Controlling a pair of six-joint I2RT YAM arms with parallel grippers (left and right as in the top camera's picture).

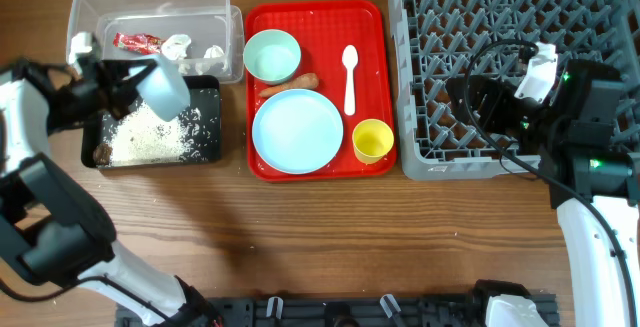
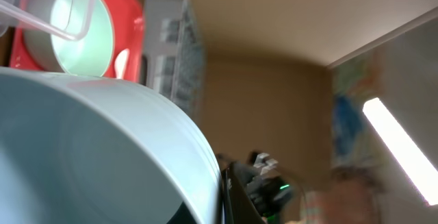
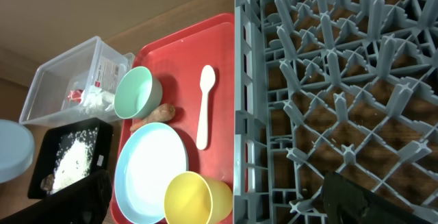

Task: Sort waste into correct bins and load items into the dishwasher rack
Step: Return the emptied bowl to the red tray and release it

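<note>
We see the pale blue bowl tipped on its side above the far edge of the black tray, with the left tool clamped on its rim. Below it, loose white rice covers the tray floor, and a brown scrap lies at the tray's left end. The clear tub sits just behind the tray and holds a red wrapper and white tissue.

The tub's right wall is just beside the red serving tray. That tray carries a teal bowl, a carrot, a light-blue plate, a white spoon and a yellow cup. Its right rim runs close along the grey rack.

The right tool hangs over the rack's near-left pegs with its fingers wide apart and nothing between them. Along the near side, the wooden surface lies open.
</note>
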